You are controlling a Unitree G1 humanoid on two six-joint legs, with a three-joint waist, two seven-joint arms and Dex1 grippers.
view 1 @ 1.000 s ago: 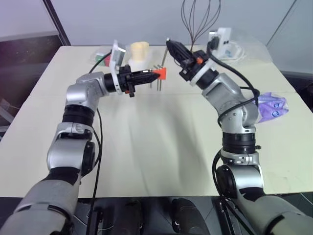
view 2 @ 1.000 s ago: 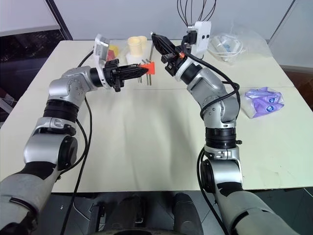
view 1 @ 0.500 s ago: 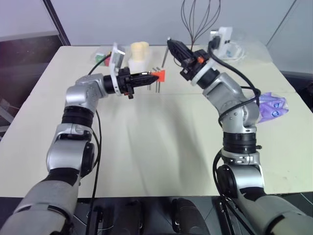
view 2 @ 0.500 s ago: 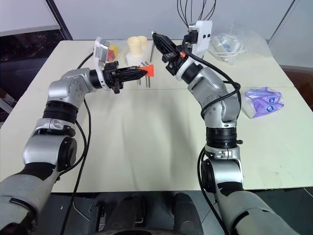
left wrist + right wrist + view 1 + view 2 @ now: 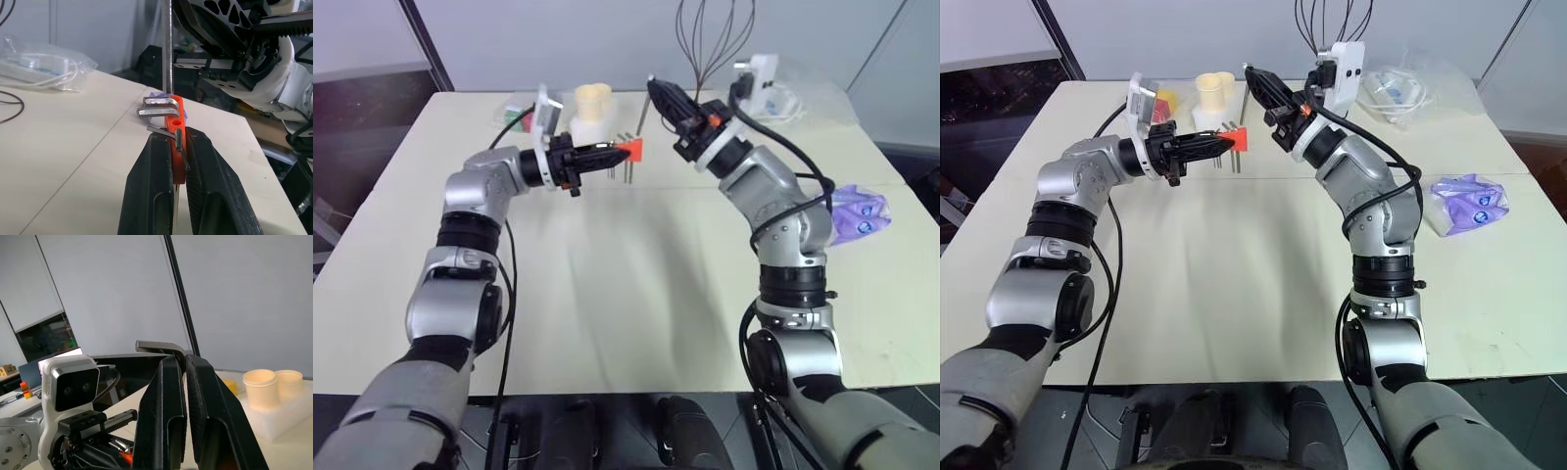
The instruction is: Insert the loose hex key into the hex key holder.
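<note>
Two sets of jaws are clamped tight and have stayed put over the last second: your left jaws [image 5: 179, 169] pinch the small red-orange plastic hex key holder [image 5: 174, 117], its grey prongs jutting just past the fingertips, and your right jaws [image 5: 185, 363] grip the thin L-shaped grey metal hex key [image 5: 161, 346] by its bend. The long shank reaches into the holder, so key and holder are joined above the counter [image 5: 636, 284]. Insertion has begun; you'll likely need to push the long shank further into its hole or let go next.
</note>
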